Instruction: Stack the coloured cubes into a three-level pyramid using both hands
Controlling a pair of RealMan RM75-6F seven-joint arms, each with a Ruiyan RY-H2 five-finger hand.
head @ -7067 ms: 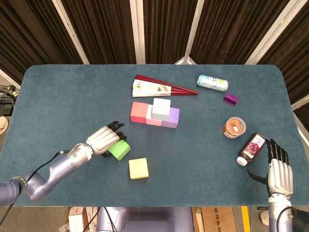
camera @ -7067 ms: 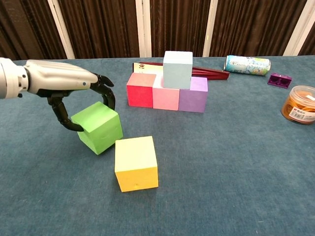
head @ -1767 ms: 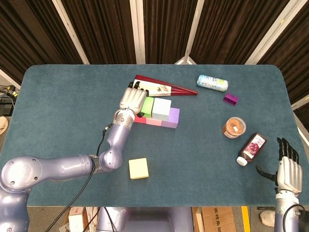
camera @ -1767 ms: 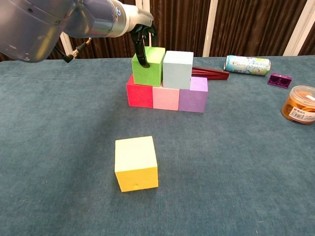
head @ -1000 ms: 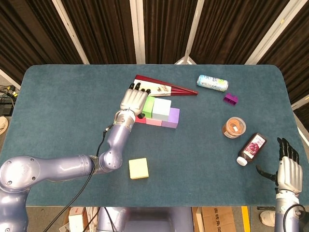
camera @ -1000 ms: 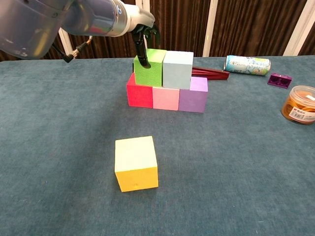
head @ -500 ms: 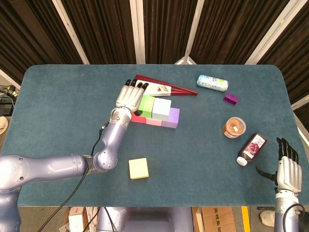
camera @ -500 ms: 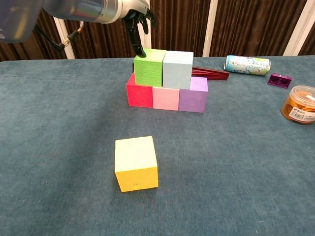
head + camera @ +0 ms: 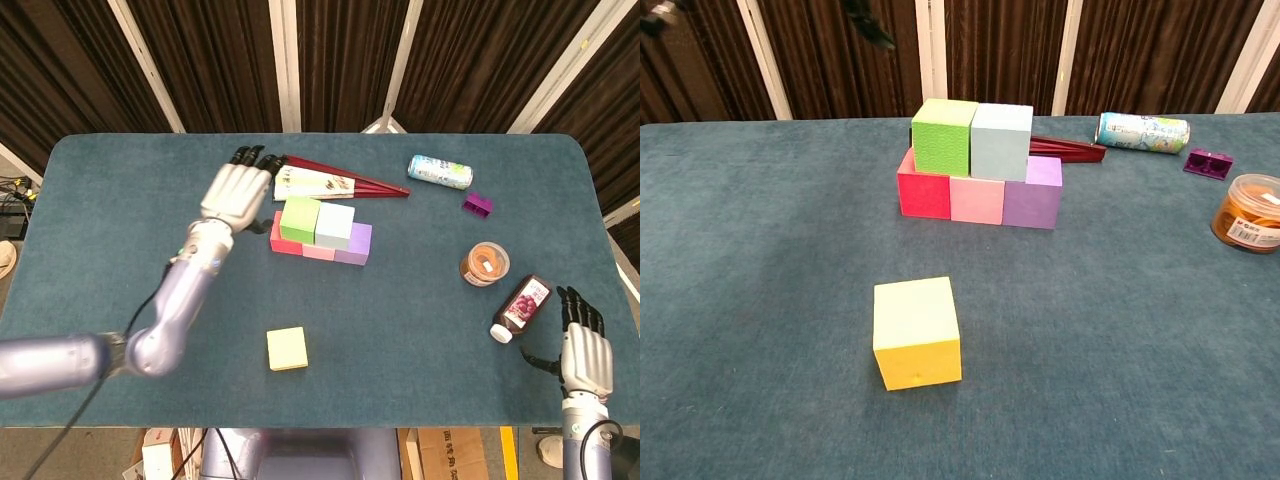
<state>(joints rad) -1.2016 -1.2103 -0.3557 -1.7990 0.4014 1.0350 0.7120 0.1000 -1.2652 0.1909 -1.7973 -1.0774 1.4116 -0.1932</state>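
Table (image 9: 120,200), blue felt, carrying all items listed.

Pyramid, part built, sitting toward the far middle. Bottom row: red cube (image 9: 922,194) at left, pink cube (image 9: 975,201) in the middle, purple cube (image 9: 1032,199) at right, all touching side by side. Second level: green cube (image 9: 944,136) and pale blue cube (image 9: 1000,141), touching each other, each bridging a seam below so the load is spreading over two cubes. Third level: not yet placed.

Yellow cube (image 9: 916,332): lying alone on the felt, near side, well apart from the stack. I am judging it to be the cap piece, since the pair above the bottom row is leaving one central seat.

My left hand (image 9: 233,193): hovering just left of the stack and clear of the green cube, fingers extended and loosely apart, holding nothing. The chest view is catching only a dark blur of it at the top edge.

My right hand (image 9: 583,355): hovering at the near right corner, fingers spread, gripping nothing, just beside the dark bottle (image 9: 520,308).

Bystanders, not for stacking: folded fan (image 9: 335,182) behind the stack; can (image 9: 439,171) lying on its side at far right; small purple block (image 9: 477,204); round tub (image 9: 485,264) with a clear lid.
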